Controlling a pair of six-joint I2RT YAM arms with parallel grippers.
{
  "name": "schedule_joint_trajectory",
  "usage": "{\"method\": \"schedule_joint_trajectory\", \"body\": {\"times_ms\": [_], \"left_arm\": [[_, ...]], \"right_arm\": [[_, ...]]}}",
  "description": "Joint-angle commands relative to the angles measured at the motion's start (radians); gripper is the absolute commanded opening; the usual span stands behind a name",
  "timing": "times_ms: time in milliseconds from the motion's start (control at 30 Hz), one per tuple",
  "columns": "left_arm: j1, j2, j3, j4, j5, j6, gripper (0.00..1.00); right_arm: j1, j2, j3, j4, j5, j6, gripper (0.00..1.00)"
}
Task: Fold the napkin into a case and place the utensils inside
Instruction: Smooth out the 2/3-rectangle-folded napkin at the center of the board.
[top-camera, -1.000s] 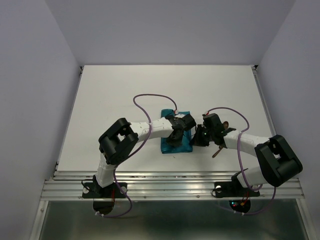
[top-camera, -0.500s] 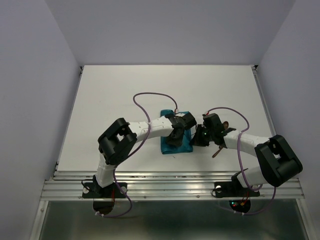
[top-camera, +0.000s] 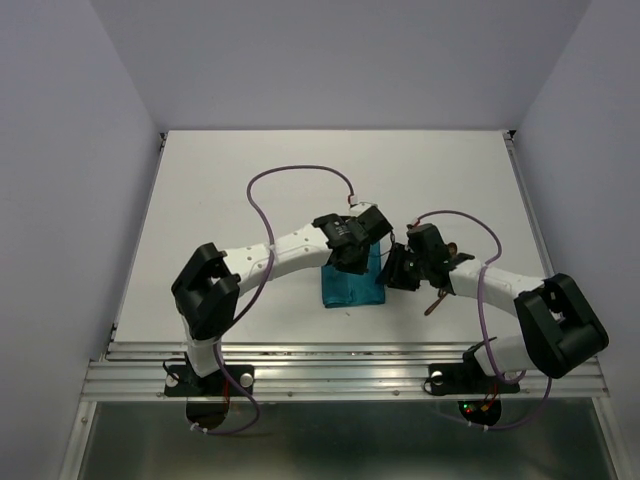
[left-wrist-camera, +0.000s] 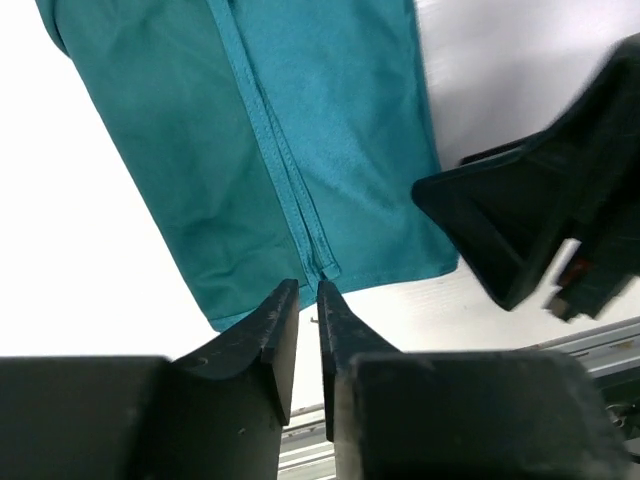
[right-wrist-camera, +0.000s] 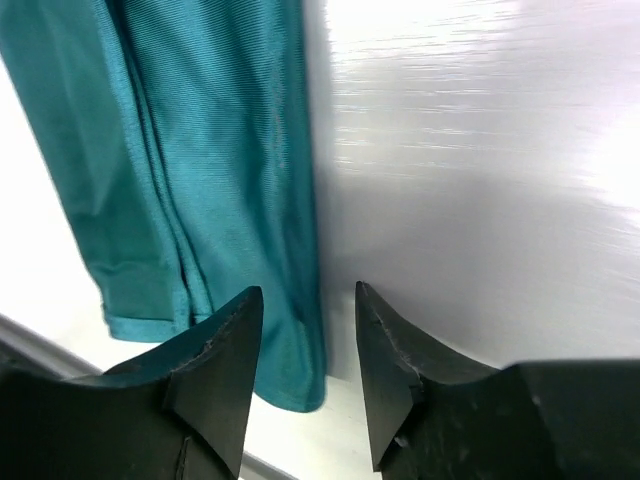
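**Left gripper (top-camera: 350, 262) nearly closed, right gripper (top-camera: 393, 274) apart, both empty at the folded napkin (top-camera: 352, 290)**

From the top camera, the left gripper hangs over the far half of the napkin, which lies as a narrow teal strip on the white surface (top-camera: 250, 190) between the two arms. The right gripper sits just beside the strip's right edge. The utensils (top-camera: 437, 300), thin and reddish-brown, lie on the surface to the right, partly under the right forearm and apart from the cloth.

In the left wrist view, the left gripper (left-wrist-camera: 305, 305) shows only a thin slit between its fingers (left-wrist-camera: 270, 340), with nothing pinched in it. The fingertips stand at the napkin's (left-wrist-camera: 300, 130) near end, where a stitched seam runs down the cloth towards them. The black body of the right gripper (left-wrist-camera: 520, 230) is at the strip's right side.

In the right wrist view, the right gripper (right-wrist-camera: 308, 310) has its fingers (right-wrist-camera: 220, 350) clearly apart. The right-hand edge of the napkin (right-wrist-camera: 200, 150) runs down into the gap, but neither finger presses on it. Several folded layers show at the strip's near end. To the right of the cloth is bare, glossy surface (right-wrist-camera: 480, 200).
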Motion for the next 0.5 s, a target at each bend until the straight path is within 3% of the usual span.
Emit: {"method": "schedule_joint_trajectory", "body": {"times_ms": [0,133,267,467], "left_arm": [[0.017,-0.056,-0.076,0.007,0.018,0.000,0.22],[0.043,-0.096,-0.207,0.078,0.090,0.007,0.10],[0.052,-0.097,-0.280,0.142,0.139,0.017,0.03],[0.054,-0.070,-0.342,0.187,0.142,0.003,0.00]], "right_arm": [[0.000,-0.070,0.030,-0.104,0.104,-0.023,0.52],[0.000,-0.130,0.051,-0.157,0.155,-0.040,0.57],[0.000,-0.150,0.082,-0.187,0.159,-0.056,0.54],[0.000,-0.144,0.093,-0.187,0.147,-0.060,0.49]]}}
